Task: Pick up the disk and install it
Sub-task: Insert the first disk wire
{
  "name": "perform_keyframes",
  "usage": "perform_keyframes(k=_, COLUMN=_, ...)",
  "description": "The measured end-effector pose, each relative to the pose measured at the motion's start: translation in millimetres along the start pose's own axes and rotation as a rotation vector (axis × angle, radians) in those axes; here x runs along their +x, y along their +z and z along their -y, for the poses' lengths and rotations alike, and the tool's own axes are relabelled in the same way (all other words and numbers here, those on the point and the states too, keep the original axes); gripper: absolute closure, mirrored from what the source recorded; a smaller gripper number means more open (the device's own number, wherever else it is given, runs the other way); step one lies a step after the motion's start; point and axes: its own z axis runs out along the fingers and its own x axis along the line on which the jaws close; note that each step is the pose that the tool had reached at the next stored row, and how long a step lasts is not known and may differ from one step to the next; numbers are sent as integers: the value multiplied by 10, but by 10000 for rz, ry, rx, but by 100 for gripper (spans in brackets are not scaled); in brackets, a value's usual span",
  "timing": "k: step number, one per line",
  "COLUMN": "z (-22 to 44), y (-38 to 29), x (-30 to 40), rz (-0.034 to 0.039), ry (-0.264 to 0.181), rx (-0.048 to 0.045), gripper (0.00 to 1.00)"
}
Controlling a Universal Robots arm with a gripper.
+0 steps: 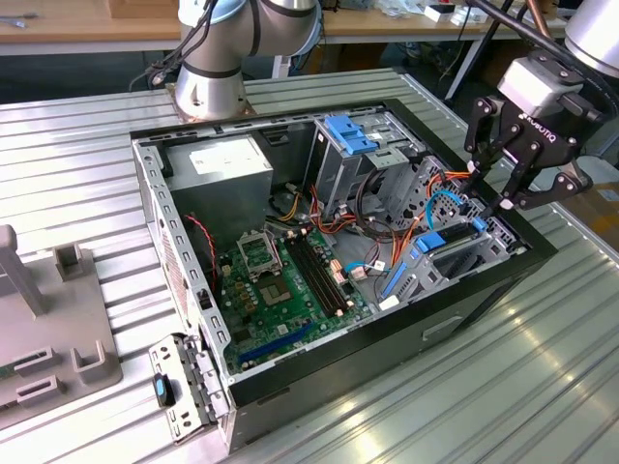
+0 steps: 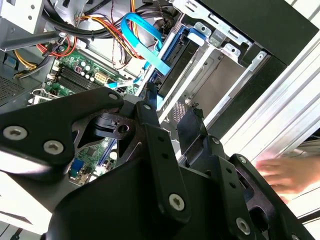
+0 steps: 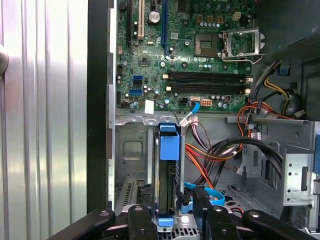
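Note:
The disk [image 1: 451, 241] stands on its edge in the drive bay at the front corner of the open computer case [image 1: 155, 208], on the exterior view's right. It is a dark slab with bright blue rails [image 3: 169, 146]. My gripper [image 1: 490, 193] hangs just above that bay, open. In the first wrist view its black fingers [image 3: 141, 220] flank the near end of the disk [image 3: 170, 175] with a gap on each side. The second wrist view has the disk [image 2: 176, 59] beyond the gripper [image 2: 170, 107], under a looped blue cable [image 2: 145, 37].
Inside the case lie the green motherboard [image 1: 280, 290], a power supply [image 1: 227, 164], a grey cage with a blue latch [image 1: 350, 133] and bundles of coloured wires [image 3: 210, 150]. A person's hand [image 2: 285, 172] rests on the ribbed metal table [image 1: 503, 387] beside the case. A grey fixture [image 1: 48, 329] stands at the exterior view's left.

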Motion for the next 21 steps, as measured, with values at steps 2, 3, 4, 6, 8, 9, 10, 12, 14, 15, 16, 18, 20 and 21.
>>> perform_keyframes(k=2, z=1, y=0, x=0, rz=0, ry=0, rx=0, gripper=56)
perform_keyframes(k=3, z=1, y=0, x=0, rz=0, ry=0, rx=0, gripper=56)
perform_keyframes(k=4, z=1, y=0, x=0, rz=-1, ry=0, rx=0, gripper=56)
perform_keyframes(k=6, z=2, y=0, x=0, rz=-1, ry=0, rx=0, gripper=56)
perform_keyframes(k=8, z=4, y=0, x=0, rz=0, ry=-4, rx=0, gripper=56)
perform_keyframes(k=9, z=4, y=0, x=0, rz=0, ry=-4, rx=0, gripper=56)
perform_keyframes(k=10, z=4, y=8, x=-2, rz=1, ry=-5, rx=0, gripper=56)
perform_keyframes(k=12, z=3, y=39, x=-10, rz=2, ry=-5, rx=0, gripper=56)
perform_keyframes(k=14, z=2, y=62, x=-13, rz=1, ry=-5, rx=-1, gripper=56)
perform_keyframes(k=15, z=2, y=72, x=-15, rz=0, ry=-5, rx=-1, gripper=56)
perform_keyframes(k=16, z=14, y=78, x=-26, rz=-1, ry=-8, rx=0, gripper=56)
perform_keyframes(k=18, z=40, y=82, x=-39, rz=0, ry=-22, rx=-1, gripper=56)
perform_keyframes(k=20, z=83, y=85, x=-53, rz=0, ry=-85, rx=-4, gripper=56)
perform_keyframes(k=21, z=84, y=85, x=-53, rz=1, ry=-105, rx=-6, gripper=56)
